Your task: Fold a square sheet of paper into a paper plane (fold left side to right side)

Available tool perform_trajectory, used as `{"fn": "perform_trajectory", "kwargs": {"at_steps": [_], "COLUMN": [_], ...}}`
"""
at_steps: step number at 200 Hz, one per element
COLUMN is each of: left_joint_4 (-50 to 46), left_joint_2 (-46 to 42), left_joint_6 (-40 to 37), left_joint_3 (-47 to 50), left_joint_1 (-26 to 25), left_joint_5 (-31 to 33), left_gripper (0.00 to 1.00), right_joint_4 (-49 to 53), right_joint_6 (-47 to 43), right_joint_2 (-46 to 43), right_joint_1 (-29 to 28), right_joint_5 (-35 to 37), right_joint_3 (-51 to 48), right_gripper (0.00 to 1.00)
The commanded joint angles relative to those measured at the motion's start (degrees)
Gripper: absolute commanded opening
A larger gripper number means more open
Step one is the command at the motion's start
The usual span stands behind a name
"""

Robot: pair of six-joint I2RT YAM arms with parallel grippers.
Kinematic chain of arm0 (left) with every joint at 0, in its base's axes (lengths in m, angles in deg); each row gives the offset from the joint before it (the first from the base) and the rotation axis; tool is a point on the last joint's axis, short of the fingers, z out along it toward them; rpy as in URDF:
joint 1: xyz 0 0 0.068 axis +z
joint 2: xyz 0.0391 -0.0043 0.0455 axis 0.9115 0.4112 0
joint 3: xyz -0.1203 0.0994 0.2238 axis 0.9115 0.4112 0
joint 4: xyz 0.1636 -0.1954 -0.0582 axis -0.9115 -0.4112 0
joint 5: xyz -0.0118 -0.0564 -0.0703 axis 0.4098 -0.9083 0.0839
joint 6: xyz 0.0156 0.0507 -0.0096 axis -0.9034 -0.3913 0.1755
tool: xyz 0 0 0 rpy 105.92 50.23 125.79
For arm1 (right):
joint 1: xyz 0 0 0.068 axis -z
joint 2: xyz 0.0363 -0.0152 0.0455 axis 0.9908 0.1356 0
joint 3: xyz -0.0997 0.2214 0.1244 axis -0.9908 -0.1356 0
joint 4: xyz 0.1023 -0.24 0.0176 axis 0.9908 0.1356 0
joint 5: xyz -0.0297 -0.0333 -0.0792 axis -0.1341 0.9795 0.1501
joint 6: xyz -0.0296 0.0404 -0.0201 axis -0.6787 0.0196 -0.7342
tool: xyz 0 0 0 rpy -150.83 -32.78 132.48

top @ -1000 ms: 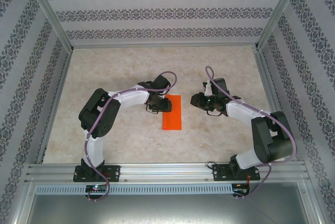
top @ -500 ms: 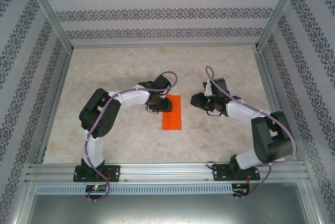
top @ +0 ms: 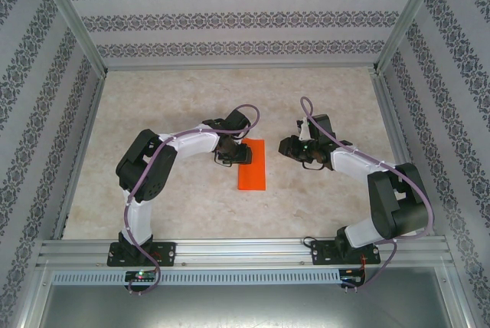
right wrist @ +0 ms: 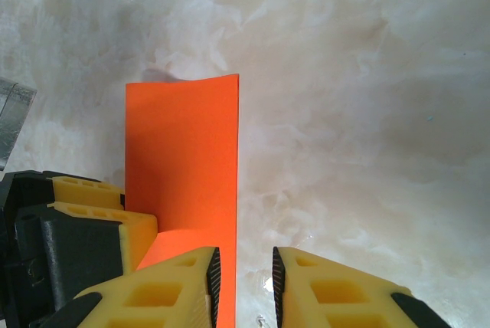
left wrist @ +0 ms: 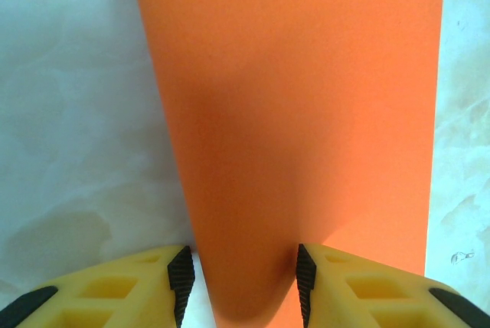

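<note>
**Left pincer [top: 233,155]: released.** In its wrist view the two yellow fingers [left wrist: 107,293] stand well apart, with the black pads facing each other across a wide gap. The square sheet of paper [left wrist: 298,113], folded into a narrow orange-red rectangle, lies flat beneath that gap. It runs straight ahead of the fingertips and out of the top of the picture. A sliver of bare table [left wrist: 69,129] shows between one pad and the sheet's long edge, so that pad is clear of the paper. The other finger sits over the sheet, whose second long edge lies just outside it. Nothing is clamped. Whether the fingertips press down on the paper cannot be told.

**Right pincer [top: 288,148]: released, nothing between the fingers.** Its wrist view shows the pads [right wrist: 214,270] parted by a narrow gap. Within that gap appear the sheet's nearer long edge and bare table. The sheet stretches ahead of the fingertips, offset to one side. Its far short edge is slightly wavy and throws a small shadow on the table. The left pincer's yellow fingers rest at the sheet's opposite long edge, close beside this pincer's own finger.

**Overhead view.** The left pincer covers one corner at the sheet's far end. The right pincer is near the sheet but apart from it, and faces the left pincer across the sheet.
</note>
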Motion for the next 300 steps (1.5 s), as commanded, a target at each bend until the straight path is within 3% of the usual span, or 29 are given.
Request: {"fn": "perform_trajectory", "kwargs": {"at_steps": [1, 30, 70, 92, 251, 300], "left_joint_4": [0.9, 0.9, 0.9, 0.9, 0.8, -0.2], "left_joint_2": [4.8, 4.8, 4.7, 4.8, 4.8, 0.8], "left_joint_6": [-0.6, -0.6, -0.6, -0.6, -0.8, -1.8], "left_joint_3": [0.8, 0.8, 0.9, 0.8, 0.7, 0.3], "left_joint_1": [-1.8, -1.9, -1.9, -1.9, -2.1, -1.7], "left_joint_5": [0.3, 0.4, 0.5, 0.6, 0.6, 2.1], "left_gripper": [0.45, 0.45, 0.45, 0.45, 0.45, 0.46], "right_joint_4": [0.6, -0.7, -3.4, -3.4, 7.4, 9.6], "right_joint_6": [-1.2, -0.7, 1.1, 1.5, -3.0, -4.1], "right_joint_2": [-1.3, 0.3, 6.4, 9.6, 18.9, 20.1], "right_joint_1": [0.1, -1.2, -6.2, -8.1, -9.2, -9.2], "right_joint_5": [-0.2, -2.3, -5.7, -5.8, 0.7, 1.8], "right_joint_3": [-0.4, 0.3, 3.4, 5.1, 9.0, 8.8], "right_gripper": [0.28, 0.26, 0.05, 0.0, 0.0, 0.0]}}
